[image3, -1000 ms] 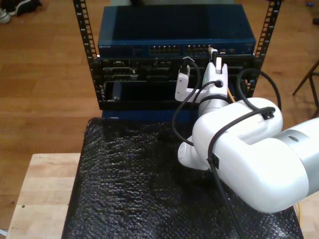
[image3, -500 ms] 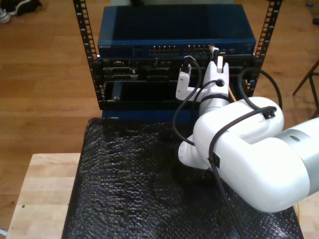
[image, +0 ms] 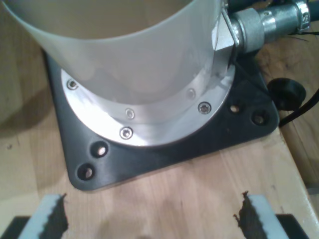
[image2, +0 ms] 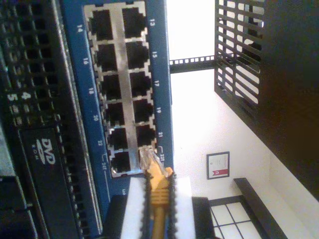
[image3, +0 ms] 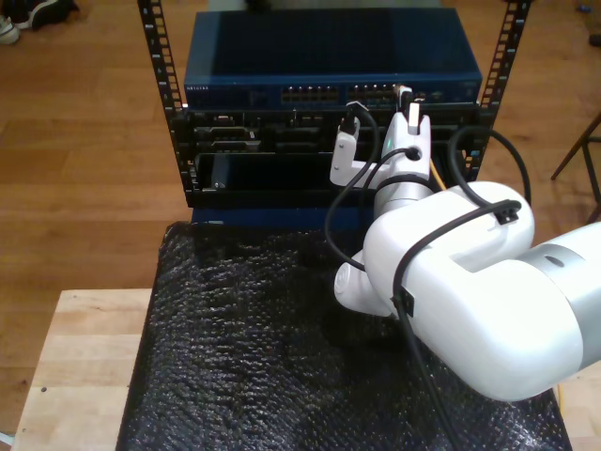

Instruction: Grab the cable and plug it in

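Observation:
The cable is orange-yellow, and my second gripper is shut on it just behind its clear plug. The plug's tip lies at the rim of the port marked 23 in the blue switch's port block; whether it is inside I cannot tell. In the exterior view, my second gripper is up against the switch, right of its middle. A short stretch of the cable shows beside the wrist. My first gripper is open over bare wood, its fingers wide apart.
A black rack holds the switch above darker units, one with a DVD drive. Thick black arm cables loop before the rack. A black bubble mat covers the wooden table. An arm's base plate faces my first gripper.
My second gripper has crept a little closer to the switch's port row, still holding the cable.

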You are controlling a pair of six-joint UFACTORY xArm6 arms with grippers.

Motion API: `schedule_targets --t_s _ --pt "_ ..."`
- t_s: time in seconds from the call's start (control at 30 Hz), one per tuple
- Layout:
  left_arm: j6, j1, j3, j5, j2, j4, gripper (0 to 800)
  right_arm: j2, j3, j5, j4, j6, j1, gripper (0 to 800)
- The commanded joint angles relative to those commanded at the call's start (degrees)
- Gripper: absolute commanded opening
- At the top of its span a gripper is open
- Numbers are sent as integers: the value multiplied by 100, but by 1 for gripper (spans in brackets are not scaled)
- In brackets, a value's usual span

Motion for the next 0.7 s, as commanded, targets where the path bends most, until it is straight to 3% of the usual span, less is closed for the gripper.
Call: schedule_targets --t_s 0.7 --pt "0 0 0 0 0 9 800 26 -70 185 -211 9 -9 0"
